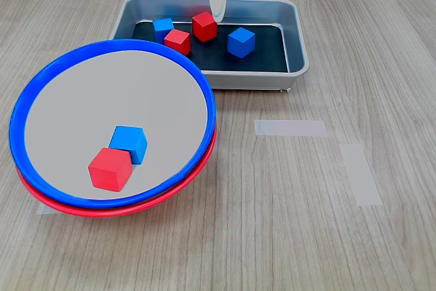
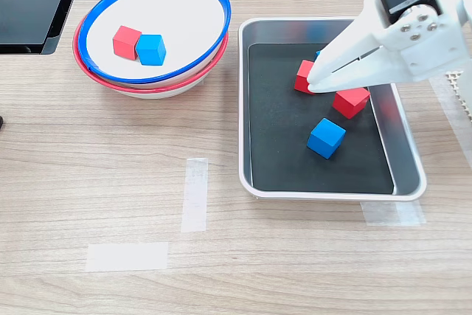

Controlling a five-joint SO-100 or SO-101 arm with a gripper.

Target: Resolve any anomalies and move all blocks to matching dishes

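Wood-grain table (image 2: 221,271) is carrying it all. The blue-rimmed dish (image 1: 41,93) is sitting nested on the red-rimmed dish (image 1: 88,208), holding one red block (image 1: 109,168) touching one blue block (image 1: 129,143). The grey tray (image 2: 405,182) is holding two red and two blue blocks. The gripper (image 2: 317,82) is hovering over them, jaws seemingly closed and empty.

On the pale wood-grain tabletop (image 1: 286,223), a large round blue-rimmed dish (image 1: 204,97) with a pale grey inside sits stacked in a red-rimmed dish (image 1: 82,208). In it a small matte red cube (image 1: 109,168) touches a blue cube (image 1: 129,143). Behind, a rectangular grey metal tray (image 1: 300,59) with a black liner holds four cubes: a blue one (image 1: 163,28) beside a red one (image 1: 178,40), another red one (image 1: 204,26), and a blue one (image 1: 241,41) apart. The white pincer (image 1: 217,5) hangs tip down, just above the second red cube. Two pale tape strips (image 1: 291,127) lie on the first exterior view's right.
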